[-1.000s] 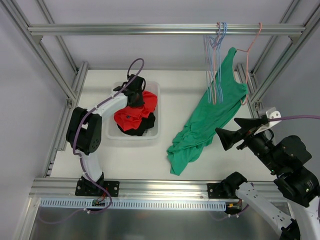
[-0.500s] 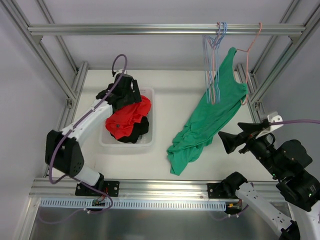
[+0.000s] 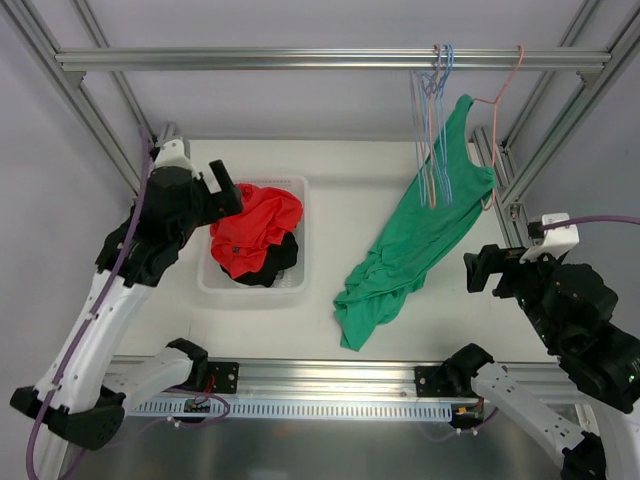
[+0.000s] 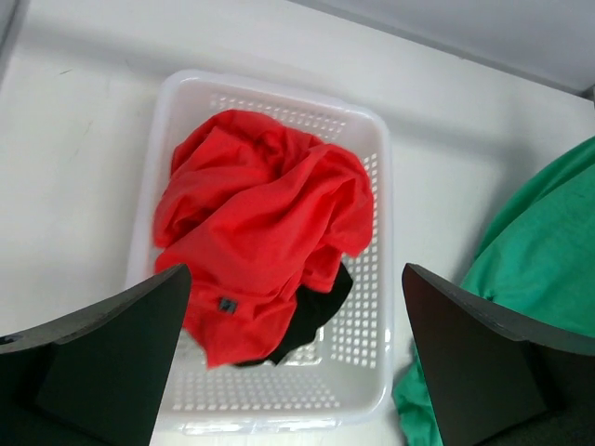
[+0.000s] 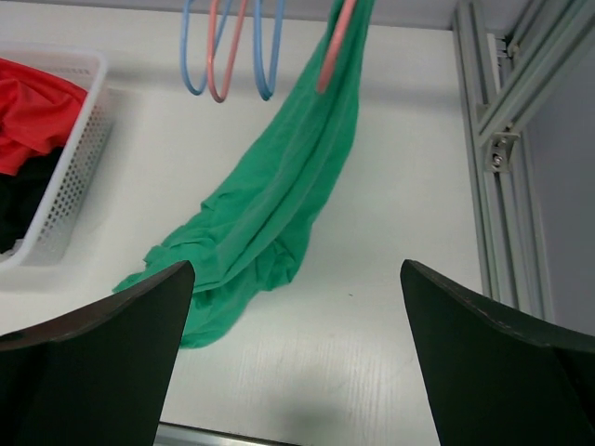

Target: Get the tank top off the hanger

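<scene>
The left gripper [image 4: 293,269] is open and empty, its fingers spread wide above a white perforated basket [image 4: 279,88]. The right gripper [image 5: 297,265] is also open and holds nothing, facing the green tank top [image 3: 415,235] without touching it.

The left wrist view shows a small dark label [image 4: 224,303] on the red garment [image 4: 260,223] in the basket; its writing is too small to read. A black garment [image 4: 311,325] lies underneath.

The tank top hangs by one strap from a pink hanger [image 3: 495,100]. Its long axis slants from that strap at upper right down to lower left, where the hem lies bunched on the white table [image 3: 360,180].

Only the top view shows the hanger hooked over the aluminium rail [image 3: 300,58], beside spare blue and pink hangers [image 3: 432,130].
</scene>
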Available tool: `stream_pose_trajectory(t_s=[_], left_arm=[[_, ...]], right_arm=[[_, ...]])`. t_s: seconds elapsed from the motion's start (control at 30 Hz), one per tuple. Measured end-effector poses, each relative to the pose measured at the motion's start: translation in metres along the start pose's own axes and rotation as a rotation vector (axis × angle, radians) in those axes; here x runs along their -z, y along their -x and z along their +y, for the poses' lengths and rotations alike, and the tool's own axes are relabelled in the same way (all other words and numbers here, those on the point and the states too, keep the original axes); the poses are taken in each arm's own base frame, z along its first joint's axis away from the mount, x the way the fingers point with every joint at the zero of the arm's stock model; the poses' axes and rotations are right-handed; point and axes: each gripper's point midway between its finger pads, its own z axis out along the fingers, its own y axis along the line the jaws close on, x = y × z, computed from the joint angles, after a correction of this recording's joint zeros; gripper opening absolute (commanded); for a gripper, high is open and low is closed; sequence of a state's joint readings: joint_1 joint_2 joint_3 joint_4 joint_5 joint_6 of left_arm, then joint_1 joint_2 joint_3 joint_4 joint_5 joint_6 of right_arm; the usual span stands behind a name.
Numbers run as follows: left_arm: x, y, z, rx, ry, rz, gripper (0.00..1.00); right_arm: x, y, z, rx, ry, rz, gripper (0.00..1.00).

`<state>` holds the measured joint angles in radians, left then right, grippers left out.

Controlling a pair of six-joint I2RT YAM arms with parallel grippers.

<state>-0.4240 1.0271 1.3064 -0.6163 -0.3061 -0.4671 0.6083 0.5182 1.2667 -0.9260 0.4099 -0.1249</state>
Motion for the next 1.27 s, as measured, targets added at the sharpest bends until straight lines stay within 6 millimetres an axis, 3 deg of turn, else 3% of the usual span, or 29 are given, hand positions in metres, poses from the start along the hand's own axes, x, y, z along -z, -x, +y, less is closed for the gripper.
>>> stream_pose_trajectory(t_s=[0.23,0.47,0.63,0.87,1.27], left_arm=[[0.070,-0.001,0.056,-0.041,0.109,-0.084,0.99],[0.101,-0.045,0.108,-0.087,0.193,-0.102,0.98],[0.107,-0.057,0.123,-0.091,0.226,-0.115,0.99],[0.099,-0.070,0.129,-0.103,0.250,-0.082,0.99],[0.094,-0.076,0.135,-0.090,0.289,-0.080,0.99]], right_arm=[[0.012,-0.018,-0.027,0.058,-0.117,0.068,0.99],[0.029,-0.030,-0.048,0.092,-0.180,0.083,0.99],[0.031,-0.038,-0.058,0.115,-0.226,0.095,0.99],[0.028,-0.042,-0.061,0.128,-0.251,0.105,0.99],[0.021,-0.040,-0.058,0.118,-0.251,0.087,1.00]])
